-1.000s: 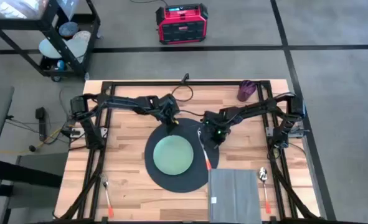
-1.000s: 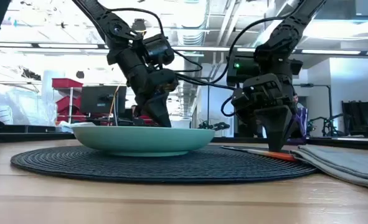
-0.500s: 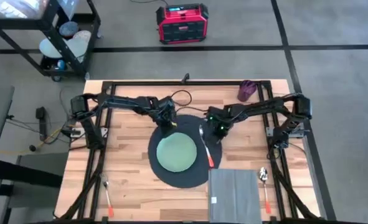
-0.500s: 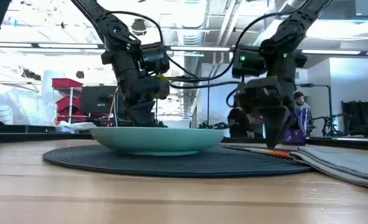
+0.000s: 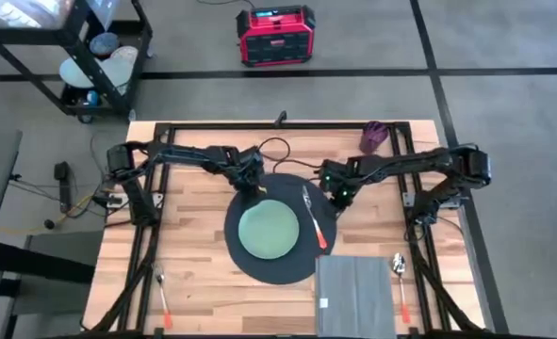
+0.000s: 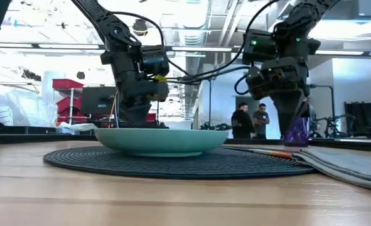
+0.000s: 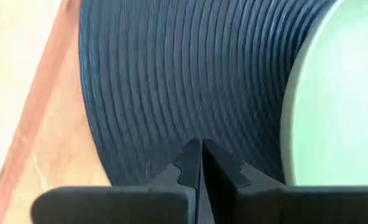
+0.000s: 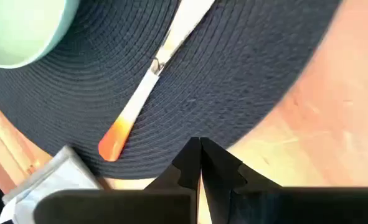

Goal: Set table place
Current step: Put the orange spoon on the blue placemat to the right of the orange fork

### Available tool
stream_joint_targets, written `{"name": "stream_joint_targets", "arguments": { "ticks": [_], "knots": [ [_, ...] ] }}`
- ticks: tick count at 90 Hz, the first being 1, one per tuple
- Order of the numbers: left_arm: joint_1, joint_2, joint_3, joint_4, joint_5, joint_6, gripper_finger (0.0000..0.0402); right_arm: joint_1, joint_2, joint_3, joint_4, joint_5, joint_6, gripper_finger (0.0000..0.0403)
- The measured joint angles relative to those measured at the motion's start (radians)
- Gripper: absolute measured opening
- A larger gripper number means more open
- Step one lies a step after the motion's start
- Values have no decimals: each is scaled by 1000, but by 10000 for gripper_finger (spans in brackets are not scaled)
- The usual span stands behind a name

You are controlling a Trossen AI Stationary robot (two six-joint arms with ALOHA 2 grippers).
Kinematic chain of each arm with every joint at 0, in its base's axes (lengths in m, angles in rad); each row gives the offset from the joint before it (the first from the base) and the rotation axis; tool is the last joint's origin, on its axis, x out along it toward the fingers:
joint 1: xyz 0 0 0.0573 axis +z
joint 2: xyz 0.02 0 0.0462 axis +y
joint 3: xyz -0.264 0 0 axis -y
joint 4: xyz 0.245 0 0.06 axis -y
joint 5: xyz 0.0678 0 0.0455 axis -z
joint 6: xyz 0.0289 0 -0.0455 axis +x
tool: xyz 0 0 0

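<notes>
Overhead and level views of a wooden table (image 5: 193,282) with two arms at work. The round dark placemat (image 5: 270,266) lies flat near the table's middle, and all positions below are given relative to it. A pale green plate (image 5: 268,231) sits on the placemat, slightly toward its left side. A utensil with an orange handle (image 5: 313,224) lies on the placemat's right part, just beside the plate and not touching it, its handle end reaching toward the grey napkin (image 5: 353,297) that lies off the mat's near right edge. A spoon (image 5: 400,273) rests beyond the napkin, well apart from the placemat; another orange-handled utensil (image 5: 164,299) lies well apart on the opposite side.

The left gripper (image 5: 251,191) stands at the placemat's far edge, just behind the plate, its fingers (image 7: 190,163) pressed together with nothing between them. The right gripper (image 5: 336,196) hangs above the mat's far right edge, lifted clear of it in the level view, its fingers (image 8: 190,160) likewise closed on nothing.
</notes>
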Motion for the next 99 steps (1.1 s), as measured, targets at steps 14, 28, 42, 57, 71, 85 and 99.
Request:
{"name": "stream_joint_targets", "arguments": {
  "ticks": [14,28,42,57,71,85,99],
  "knots": [
    [1,0,0,-32,-1,66,0,47,49,1,45,-40,38,0],
    [3,0,0,-40,-12,81,0,68,41,-2,-178,36,47,0],
    [6,0,0,-48,-17,103,0,130,-106,-85,-303,53,96,0],
    [9,0,0,-59,-17,120,0,317,-423,-181,-307,49,512,0],
    [8,0,0,-57,-17,181,0,588,-687,-205,-279,216,1046,0],
    [8,0,0,-39,-17,207,0,912,-697,-233,-249,353,1452,0],
    [8,0,0,-33,-17,228,0,1192,-586,-232,-117,433,1754,0]
  ]
}}
